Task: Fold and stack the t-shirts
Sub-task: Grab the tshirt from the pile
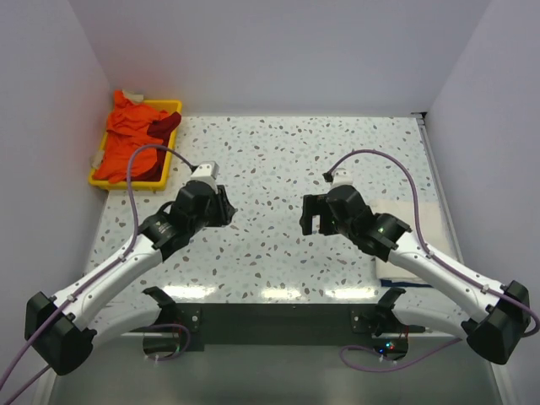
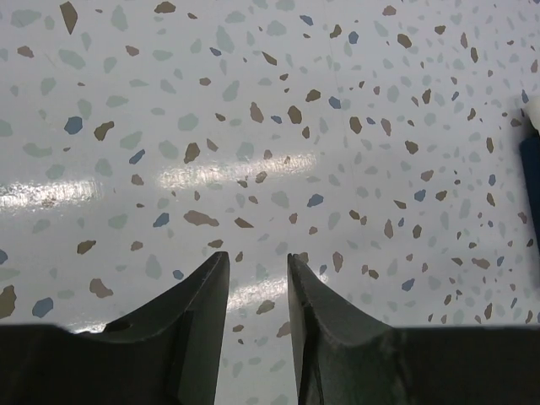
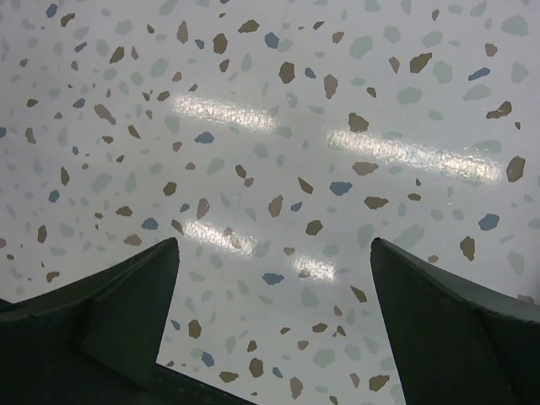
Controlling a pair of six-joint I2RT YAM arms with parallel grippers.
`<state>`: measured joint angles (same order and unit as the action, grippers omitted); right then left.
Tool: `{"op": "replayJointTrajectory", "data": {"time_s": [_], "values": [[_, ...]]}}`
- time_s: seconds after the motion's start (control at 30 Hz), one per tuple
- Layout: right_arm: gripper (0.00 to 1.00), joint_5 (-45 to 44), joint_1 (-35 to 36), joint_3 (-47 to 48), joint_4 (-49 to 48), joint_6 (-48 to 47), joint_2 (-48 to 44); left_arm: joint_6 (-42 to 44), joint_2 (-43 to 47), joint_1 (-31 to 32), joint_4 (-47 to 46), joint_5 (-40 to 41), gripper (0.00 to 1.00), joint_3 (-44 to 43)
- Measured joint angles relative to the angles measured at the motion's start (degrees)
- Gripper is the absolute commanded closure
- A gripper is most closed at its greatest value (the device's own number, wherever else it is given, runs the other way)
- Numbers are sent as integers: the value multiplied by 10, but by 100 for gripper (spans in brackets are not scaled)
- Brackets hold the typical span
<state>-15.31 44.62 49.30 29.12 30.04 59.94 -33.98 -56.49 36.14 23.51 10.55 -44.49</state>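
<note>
I stood in a lab test cell: bare white walls (image 1: 278, 51) closed round my speckled table (image 1: 270, 164).

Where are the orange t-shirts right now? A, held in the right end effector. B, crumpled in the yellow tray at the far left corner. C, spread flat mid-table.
B: the orange t-shirts lie bunched in the yellow tray, while the right end effector hangs open over the speckled table, holding nothing.

Speckled terrazzo tabletop (image 1: 278, 160), plain pale walls (image 1: 278, 51) on three sides, glossy glare
</note>
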Motion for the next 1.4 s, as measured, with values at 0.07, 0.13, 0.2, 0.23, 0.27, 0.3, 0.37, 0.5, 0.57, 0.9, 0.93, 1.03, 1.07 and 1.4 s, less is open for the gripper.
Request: {"op": "replayJointTrajectory", "data": {"time_s": [0.07, 0.13, 0.2, 0.23, 0.27, 0.3, 0.37, 0.5, 0.57, 0.9, 0.93, 1.03, 1.07, 1.4], "values": [[1, -1, 0, 0, 1, -1, -6, 0, -6, 0, 2, 2, 59, -7], [1, -1, 0, 0, 4, -2, -12, 0, -16, 0, 6, 7, 57, -21], [1, -2, 0, 1, 9, -3, -21, 0, -29, 0, 12, 15, 54, -41], [1, -2, 0, 1, 10, -4, -25, 1, -36, 0, 15, 19, 53, -54], [1, -2, 0, 1, 12, -5, -31, 1, -44, -2, 15, 22, 52, -66], [1, -2, 0, 1, 13, -5, -37, 1, -51, -5, 16, 24, 50, -78], [1, -2, 0, 1, 14, -5, -50, 2, -66, -18, 19, 27, 49, -102], [1, 0, 0, 1, 16, -6, -71, 6, -107, -123, 19, 25, 39, -152], [1, 5, 0, 0, 18, -8, -77, 7, -135, -182, 17, 32, 35, -181], [1, 69, 0, 0, 28, -28, -78, 8, -346, -374, 5, 92, 31, -362], [1, 75, 0, 0, 29, -29, -78, 8, -375, -391, 5, 93, 31, -387], [1, 87, 0, -1, 30, -31, -78, 9, -460, -429, 5, 98, 31, -450], [1, 89, 0, -1, 30, -31, -78, 9, -485, -437, 6, 101, 32, -468], [1, 119, 0, -17, 29, -31, -69, 21, -621, -476, 33, 107, 48, -552]]}}
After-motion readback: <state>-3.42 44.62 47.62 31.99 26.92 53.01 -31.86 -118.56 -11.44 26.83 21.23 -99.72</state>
